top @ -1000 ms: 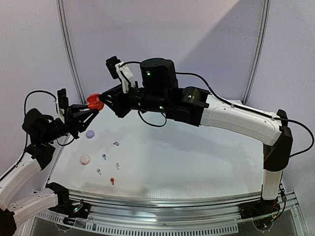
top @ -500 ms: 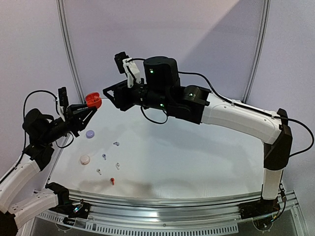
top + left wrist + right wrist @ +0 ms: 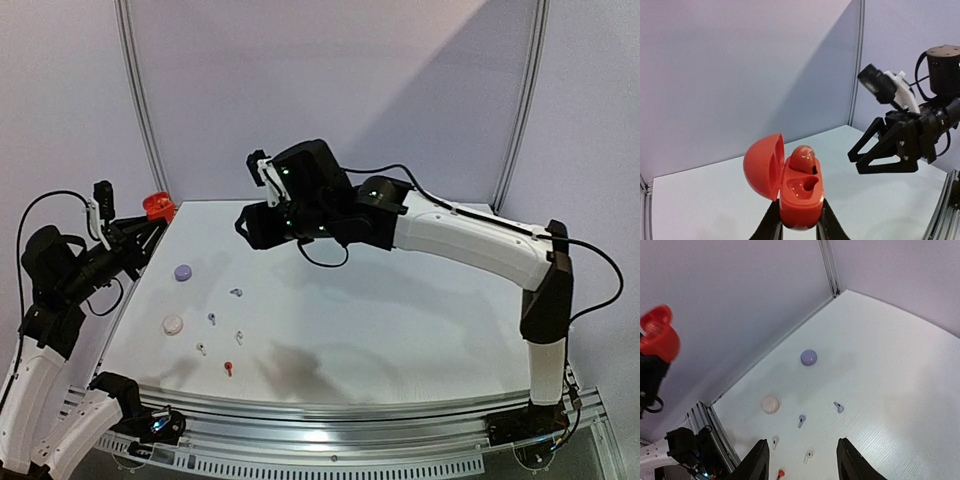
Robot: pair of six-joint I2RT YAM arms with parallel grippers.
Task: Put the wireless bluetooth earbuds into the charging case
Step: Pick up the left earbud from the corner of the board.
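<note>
My left gripper (image 3: 150,221) is shut on the base of an open red charging case (image 3: 800,195), held up at the table's far left with its lid (image 3: 762,165) swung aside. One red earbud (image 3: 804,157) sits in a socket; the other socket is empty. My right gripper (image 3: 804,462) hangs open and empty above the table, right of the case (image 3: 158,207). On the table lie a red earbud (image 3: 780,473), two white earbuds (image 3: 775,442) (image 3: 808,456) and two lilac earbuds (image 3: 801,420) (image 3: 839,407).
A closed lilac case (image 3: 182,271) and a closed pinkish-white case (image 3: 172,324) rest on the left part of the white table (image 3: 400,330). Metal rails run along the table's left and near edges, and a wall closes the back.
My right gripper has opened and drawn back right and down from the red case. My left arm has carried the case left and away.
</note>
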